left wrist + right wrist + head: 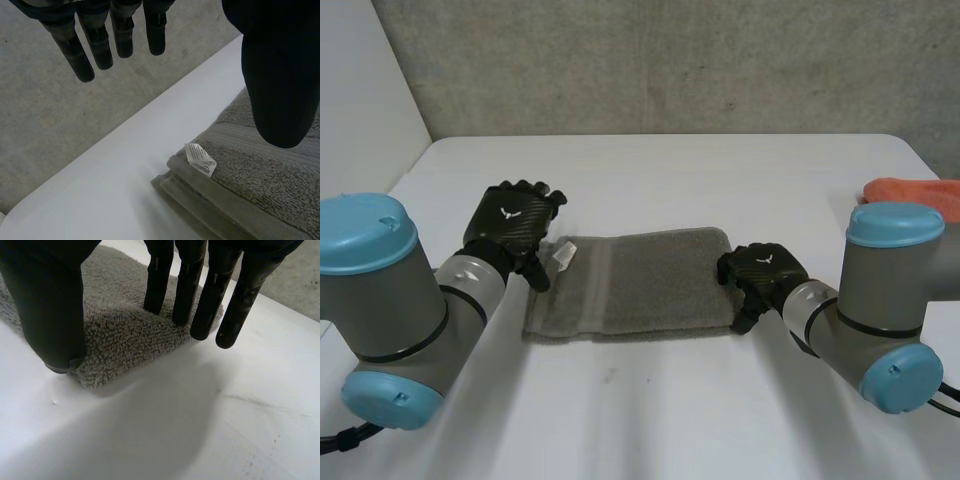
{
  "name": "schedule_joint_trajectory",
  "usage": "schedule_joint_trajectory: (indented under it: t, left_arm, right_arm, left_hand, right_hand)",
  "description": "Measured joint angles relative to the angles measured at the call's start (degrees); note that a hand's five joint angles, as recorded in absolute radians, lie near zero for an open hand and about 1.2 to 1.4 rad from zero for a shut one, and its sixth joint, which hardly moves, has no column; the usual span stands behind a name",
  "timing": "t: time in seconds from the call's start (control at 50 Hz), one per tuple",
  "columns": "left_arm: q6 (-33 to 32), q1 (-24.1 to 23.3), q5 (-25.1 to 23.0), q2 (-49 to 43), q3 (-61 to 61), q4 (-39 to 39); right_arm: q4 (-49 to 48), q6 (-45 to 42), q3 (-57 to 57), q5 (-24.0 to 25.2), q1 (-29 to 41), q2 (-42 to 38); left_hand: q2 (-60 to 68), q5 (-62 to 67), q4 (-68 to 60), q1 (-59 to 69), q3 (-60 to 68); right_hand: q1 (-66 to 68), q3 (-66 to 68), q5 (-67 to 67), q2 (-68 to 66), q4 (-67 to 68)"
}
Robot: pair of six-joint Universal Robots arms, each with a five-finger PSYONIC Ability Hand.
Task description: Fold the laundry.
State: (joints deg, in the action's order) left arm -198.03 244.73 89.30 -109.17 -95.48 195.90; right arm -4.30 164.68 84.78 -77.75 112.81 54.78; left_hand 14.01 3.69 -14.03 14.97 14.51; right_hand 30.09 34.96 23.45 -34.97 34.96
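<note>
A grey towel (pixel 640 282) lies folded into a long strip in the middle of the white table (pixel 650 400); a white label (pixel 563 255) sticks out at its left end. My left hand (pixel 510 225) hovers open over that left end, its straight fingers (pixel 95 45) above the bare table and its thumb (pixel 280 75) above the towel (pixel 270 175), close to the label (pixel 200 159). My right hand (pixel 765 270) is at the towel's right end. Its straight fingers (pixel 200 290) rest along the short edge of the towel (pixel 130 330), its thumb (pixel 50 305) at the near corner. The towel lies flat.
An orange cloth (pixel 910 190) lies at the table's right edge, behind my right arm. A grey wall rises behind the table's far edge.
</note>
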Motion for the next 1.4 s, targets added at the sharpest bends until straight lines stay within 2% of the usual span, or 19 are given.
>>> schedule_joint_trajectory:
  t: [0.18,0.44,0.48,0.54,0.6,0.68,0.9,1.04,1.12,1.22,1.26,1.28,1.3,1.4]
  left_arm:
    - [0.17,-0.21,0.05,-0.09,-0.02,0.0]
    - [1.0,-0.36,0.07,0.24,-0.72,0.01]
    - [1.0,-0.39,0.07,0.3,-0.77,0.01]
    - [1.01,-0.58,0.06,0.47,-0.88,0.0]
    - [1.0,-0.7,0.07,0.52,-0.96,0.0]
    - [0.99,-0.84,0.08,0.54,-1.05,0.0]
    - [0.98,-0.88,0.15,0.91,-1.2,-0.37]
    - [0.98,-0.91,0.93,1.7,-1.21,-0.62]
    - [0.99,-0.91,1.4,2.42,-1.21,-0.63]
    - [1.39,-0.83,2.62,3.8,-1.2,-0.66]
    - [1.82,-0.77,3.45,4.42,-1.19,-0.67]
    - [2.28,-0.71,4.25,4.94,-1.17,-0.68]
    - [2.83,-0.66,5.06,5.45,-1.16,-0.71]
    - [4.6,-0.56,6.84,6.63,-1.13,-0.81]
  right_arm:
    - [-1.68,1.44,0.76,1.22,-0.66,-0.87]
    - [-1.39,8.58,1.22,3.54,-0.44,0.43]
    - [-1.42,8.68,1.22,3.52,-0.47,0.4]
    - [-1.7,8.67,1.04,3.25,-0.54,-0.39]
    - [-1.83,8.48,0.83,2.99,-0.58,-1.04]
    - [-1.85,7.91,0.68,2.43,-0.83,-1.7]
    - [0.59,2.22,5.11,1.63,-5.57,5.62]
    - [2.17,-8.41,6.02,1.13,-8.01,11.09]
    - [2.35,-12.44,3.1,0.57,-5.57,11.59]
    - [2.42,-14.38,-3.86,0.42,4.54,9.98]
    - [2.43,-14.44,-4.31,0.45,5.24,9.75]
    - [2.65,-14.83,-8.31,1.11,11.36,7.27]
    - [3.0,-15.06,-10.12,1.87,14.23,5.69]
    - [4.72,-16.16,-14.02,5.3,20.39,0.2]
  left_hand:
    - [0.0,0.0,0.0,0.0,0.0]
    - [0.0,0.0,0.0,0.0,0.0]
    - [0.0,0.0,0.0,0.0,0.0]
    - [0.0,0.0,0.0,0.0,0.0]
    - [0.0,0.0,0.0,0.0,0.0]
    - [0.0,0.0,0.0,0.0,0.0]
    - [0.0,0.0,0.0,0.0,0.0]
    - [0.0,0.0,0.0,0.0,0.0]
    - [-0.03,0.0,0.07,0.0,0.0]
    - [-0.26,-0.45,0.51,0.0,0.0]
    - [-0.26,-0.45,0.51,0.0,0.0]
    - [-0.26,-0.45,0.51,0.0,0.0]
    - [-0.26,-0.45,0.51,0.0,0.0]
    - [-0.26,-0.45,0.51,0.0,0.0]
  right_hand:
    - [2.42,3.71,3.25,-3.72,3.6]
    - [2.01,2.86,3.42,-2.76,2.75]
    - [4.5,5.56,5.51,-5.55,5.2]
    - [19.5,23.99,23.51,-23.95,23.47]
    - [23.46,31.36,31.13,-30.26,31.67]
    - [23.48,32.64,32.0,-30.55,33.03]
    - [23.48,32.64,32.0,-31.99,33.06]
    - [23.48,32.64,32.41,-31.99,33.18]
    - [23.48,32.64,32.43,-31.99,33.23]
    - [23.48,32.63,33.01,-31.99,33.23]
    - [23.48,32.63,33.01,-31.99,33.23]
    - [23.48,32.64,33.08,-31.99,33.23]
    - [23.48,32.63,33.16,-31.99,33.23]
    - [23.49,32.63,33.16,-31.99,33.22]
